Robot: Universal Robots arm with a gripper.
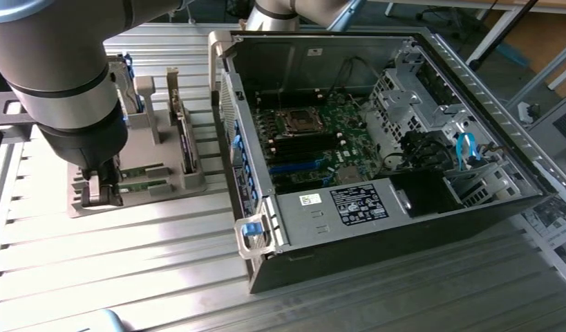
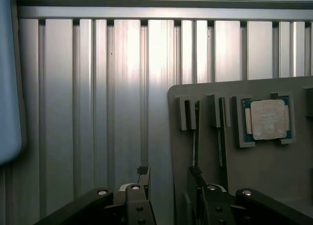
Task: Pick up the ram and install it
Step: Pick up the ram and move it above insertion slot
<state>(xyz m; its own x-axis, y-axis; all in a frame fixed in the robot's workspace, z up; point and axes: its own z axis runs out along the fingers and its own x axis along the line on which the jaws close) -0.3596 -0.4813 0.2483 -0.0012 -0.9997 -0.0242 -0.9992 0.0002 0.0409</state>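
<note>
Hovering low over one end of a grey parts holder (image 1: 195,181), the gripper (image 1: 100,197) stands with its two dark fingers spread wide and nothing between them. In the wrist view the gripper (image 2: 171,200) straddles the holder's (image 2: 274,171) outer edge: one finger (image 2: 139,195) hangs over the bare slatted aluminium table (image 2: 122,88), and the other finger (image 2: 205,200) sits over the holder, in line with the nearest slot.

The ram (image 2: 195,142) stands on edge in that nearest slot, running away from the fingertips, just ahead of the finger on the holder side; whether that finger touches it cannot be told. A second stick (image 2: 221,137) stands on edge in the next slot, parallel to the first and one step further from the gripper. Beyond that, further across the holder, a square silver processor chip (image 2: 267,119) lies flat in its own recess.

From the exterior view the ram (image 1: 146,185) shows as a thin green strip beside the gripper, with the second stick (image 1: 139,171) just behind it. The table (image 1: 126,256) carries the holder and, well away from the gripper on the far side of the holder, an open computer case (image 1: 301,207) lying on its side. Inside the case a green motherboard (image 1: 310,138) faces up, and a blue latch (image 1: 252,230) sits at the case corner closest to the gripper.
</note>
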